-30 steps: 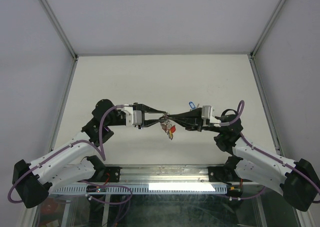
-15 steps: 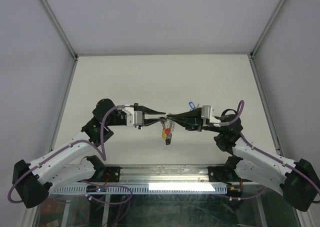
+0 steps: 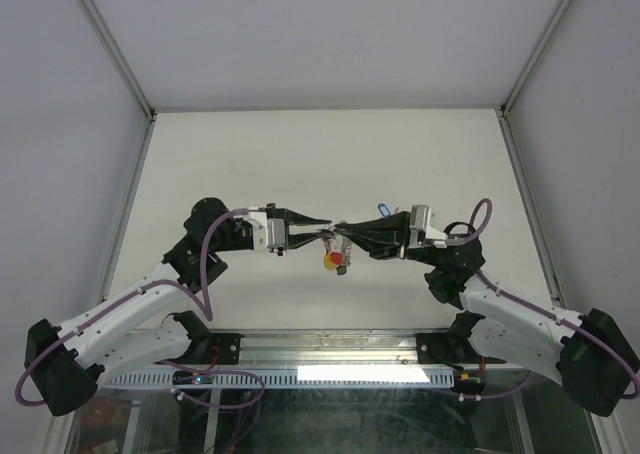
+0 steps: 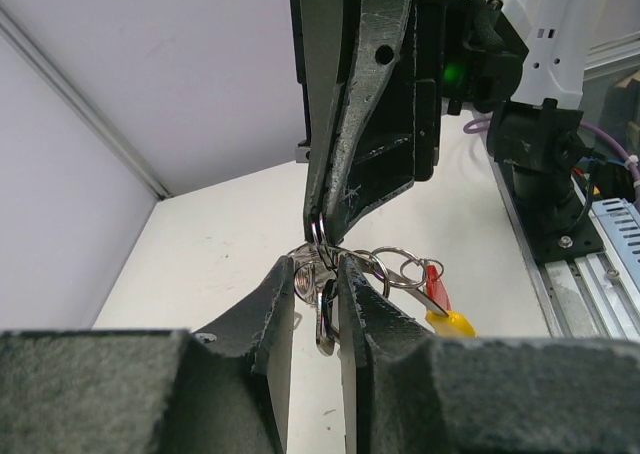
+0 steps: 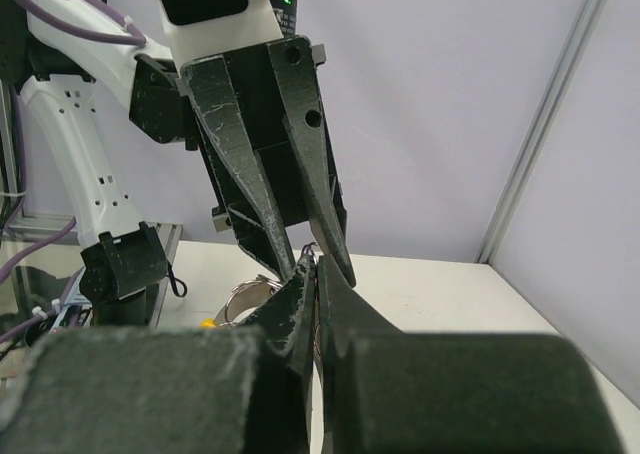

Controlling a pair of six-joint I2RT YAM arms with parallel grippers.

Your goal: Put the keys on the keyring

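Jaws meet tip to tip above the bench (image 3: 300,154), both clamped at the ring (image 4: 305,277).

The left arm (image 3: 150,304) and right arm (image 3: 520,319) reach inward from their bases so the load hangs between them, clear of the bench. This is probably so that one side can steady the ring while the other works a key along its coil. The left jaws are closed on the ring, with only its metal between them. The right jaws, fully together, pinch a thin wire loop just above; whether that loop is the ring's own coil or a key's cannot be told. Keys (image 3: 336,259) with a red tag (image 4: 432,277) and a yellow tag (image 4: 450,322) dangle beneath, apparently already threaded. A blue-tagged key (image 3: 382,210) shows just beyond the right jaws, seemingly not on the ring.
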